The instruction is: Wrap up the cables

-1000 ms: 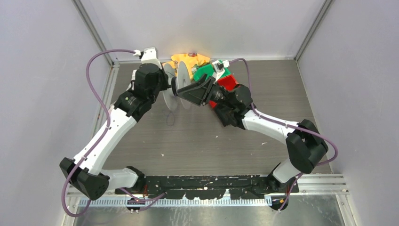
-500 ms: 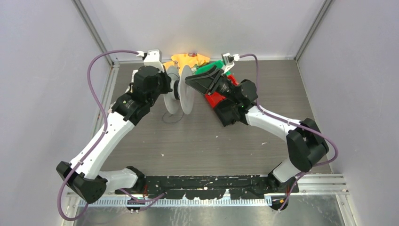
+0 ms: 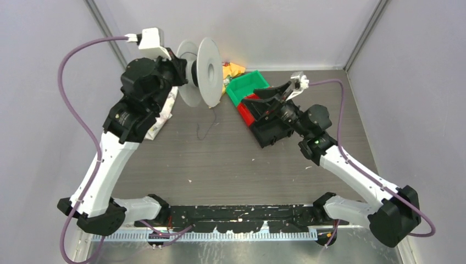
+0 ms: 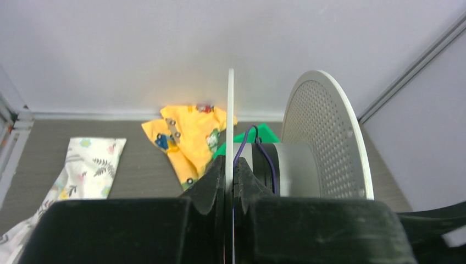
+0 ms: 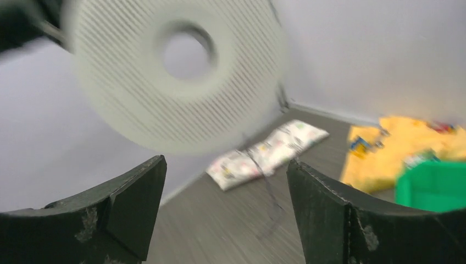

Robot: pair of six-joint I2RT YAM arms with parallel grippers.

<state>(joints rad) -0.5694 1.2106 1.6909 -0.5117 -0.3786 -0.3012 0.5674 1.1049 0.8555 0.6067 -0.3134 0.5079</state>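
Note:
My left gripper is raised at the back left. It is shut on the thin near flange of a white spool. In the left wrist view the jaws pinch that flange edge-on, and the dark purple cable loops over the grey hub. The cable hangs from the spool and ends in a small curl on the table. My right gripper is open and empty, to the right of the spool. In its blurred view I see the spool and the hanging cable.
A green bin, a red bin and a black bin sit under the right arm. A yellow cloth lies at the back wall. A floral cloth lies under the left arm. Walls close in on three sides.
My left arm lifted the spool up and toward the back left. My right gripper drew back to the right, away from the spool. The cable now hangs down in a bent line from the spool.

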